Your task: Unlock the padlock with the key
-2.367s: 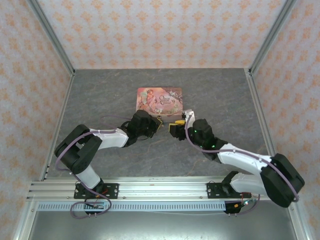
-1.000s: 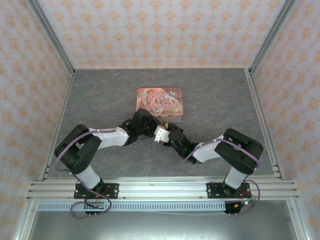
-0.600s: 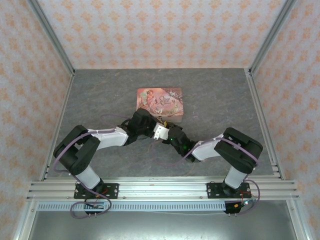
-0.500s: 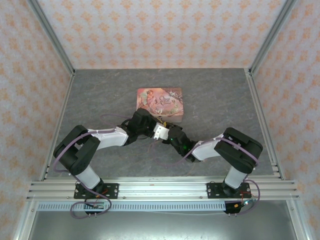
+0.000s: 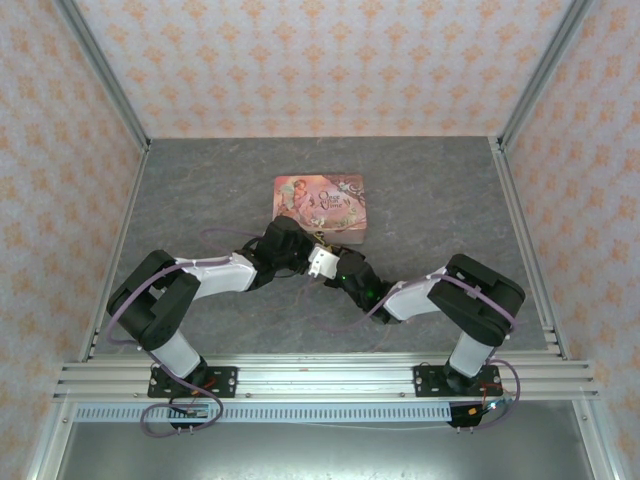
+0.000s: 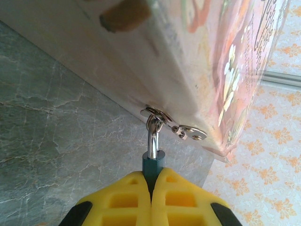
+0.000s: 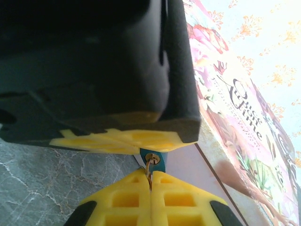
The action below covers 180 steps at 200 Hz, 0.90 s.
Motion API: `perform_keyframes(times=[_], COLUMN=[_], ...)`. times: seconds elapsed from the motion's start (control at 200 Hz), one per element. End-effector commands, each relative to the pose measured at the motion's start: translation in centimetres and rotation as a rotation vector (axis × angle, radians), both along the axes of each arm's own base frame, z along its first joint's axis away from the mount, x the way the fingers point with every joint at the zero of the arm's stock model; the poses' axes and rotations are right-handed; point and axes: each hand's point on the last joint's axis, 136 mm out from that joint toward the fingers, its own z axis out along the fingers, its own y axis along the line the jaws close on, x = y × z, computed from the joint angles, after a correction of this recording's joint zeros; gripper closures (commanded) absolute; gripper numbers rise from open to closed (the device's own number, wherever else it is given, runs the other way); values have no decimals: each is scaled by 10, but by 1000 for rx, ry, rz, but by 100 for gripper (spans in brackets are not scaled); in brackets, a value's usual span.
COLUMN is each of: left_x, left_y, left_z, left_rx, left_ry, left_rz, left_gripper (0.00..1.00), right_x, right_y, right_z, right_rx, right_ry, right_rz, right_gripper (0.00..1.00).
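The middle of the tabletop (image 5: 200, 190) is crowded: the left pincer (image 6: 151, 181), clamped on the padlock (image 6: 153, 165), meets the right pincer (image 7: 150, 181), clamped on the key (image 7: 149, 168), nose to nose with no gap between them. The tin (image 5: 320, 203) stands just beyond, its near wall touching the lock's ring and blocking the far side. Both arms bar the near approaches. Bare surface lies left, right and far of the tin, bounded by the papered walls (image 5: 60, 170).
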Motion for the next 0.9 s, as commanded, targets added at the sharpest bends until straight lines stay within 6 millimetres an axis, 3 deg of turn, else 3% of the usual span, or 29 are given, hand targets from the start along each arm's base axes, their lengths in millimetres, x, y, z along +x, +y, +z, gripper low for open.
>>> perform_keyframes(times=[0.0, 0.42, 0.691, 0.741, 0.896], left_x=[2, 2, 1, 0, -3], left_y=[-6, -6, -4, -3, 9], left_z=[21, 18, 13, 13, 13], left_rx=[-24, -22, -18, -6, 61], left_ry=[-38, -30, -27, -28, -42], left_rz=[-19, -18, -12, -14, -6], left_gripper=[97, 97, 97, 93, 67], right_x=[19, 21, 20, 18, 12], right_y=[-8, -1, 0, 0, 3], right_z=[19, 23, 16, 15, 5], right_rx=[116, 416, 526, 556, 686], right_ry=[-18, 124, 219, 246, 386], right_rz=[-86, -141, -188, -197, -250], right_gripper=[100, 100, 100, 100, 100])
